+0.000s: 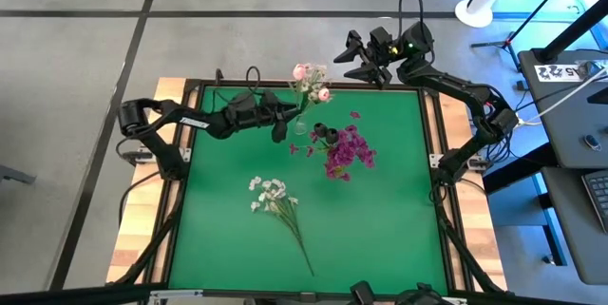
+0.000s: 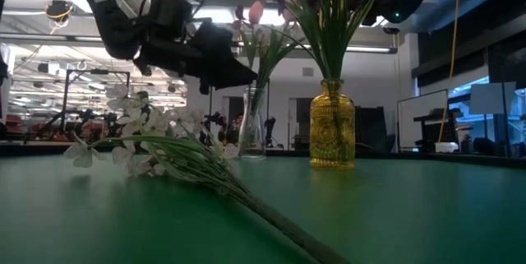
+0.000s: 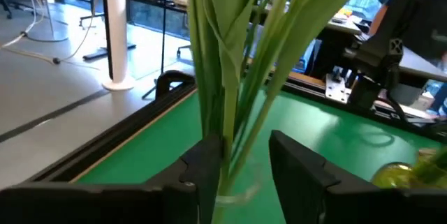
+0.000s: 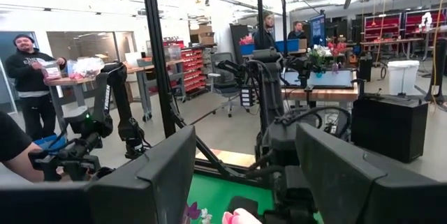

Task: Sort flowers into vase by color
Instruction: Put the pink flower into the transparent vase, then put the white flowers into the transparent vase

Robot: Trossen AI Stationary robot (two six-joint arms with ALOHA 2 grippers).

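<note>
Jaws astride pink flowers (image 3: pixel 223 77), parted

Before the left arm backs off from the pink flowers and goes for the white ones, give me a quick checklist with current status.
1. Pale pink tulip-like flowers stand in the clear glass vase: ok.
2. Left pincer clear of the green stems: not ok; its fingers are parted, yet the stems sit between them.
3. Clear glass vase upright: ok.
4. Magenta-purple flowers in the amber glass vase: ok.
5. White blossom spray lying free on the green table for pickup: ok.
6. Right pincer out of the way, open, at the table's far edge: ok.
</note>
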